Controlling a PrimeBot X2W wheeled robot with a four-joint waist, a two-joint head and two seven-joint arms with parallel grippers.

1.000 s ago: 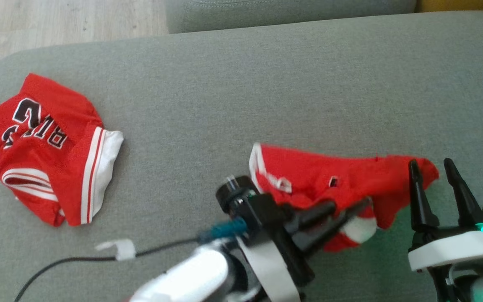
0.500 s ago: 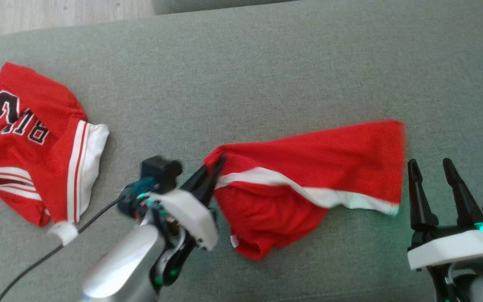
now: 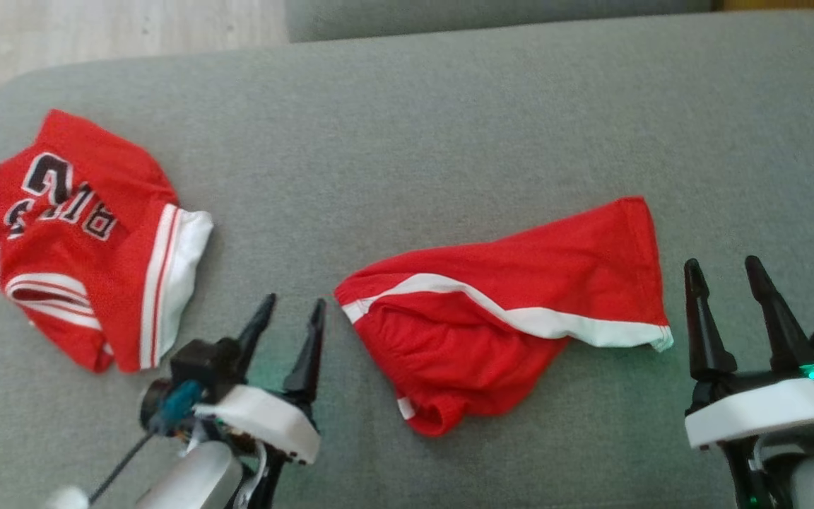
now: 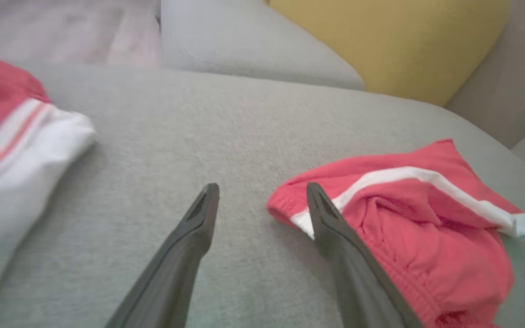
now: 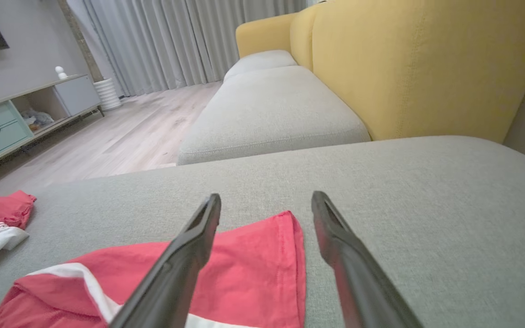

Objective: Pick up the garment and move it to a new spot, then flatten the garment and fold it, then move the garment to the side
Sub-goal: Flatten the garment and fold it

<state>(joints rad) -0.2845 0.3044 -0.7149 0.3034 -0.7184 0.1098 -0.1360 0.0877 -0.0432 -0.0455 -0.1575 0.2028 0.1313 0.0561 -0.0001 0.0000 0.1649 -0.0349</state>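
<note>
Dark tapered jaws, white wrist housings (image 3: 266, 424), silver forearm (image 3: 191, 477), black cable (image 3: 119, 461)

The left gripper (image 3: 293, 301) is being held at the lower left of the head view. Its two dark fingers (image 3: 306, 353) are being kept spread apart with nothing between them, tilted slightly rightward. It is being carried on a silver forearm (image 3: 188, 477) angled up from the bottom edge. The right gripper (image 3: 722, 261) is being held at the lower right, fingers parted and empty, pointed up the view above its white wrist housing (image 3: 760, 417).
</note>
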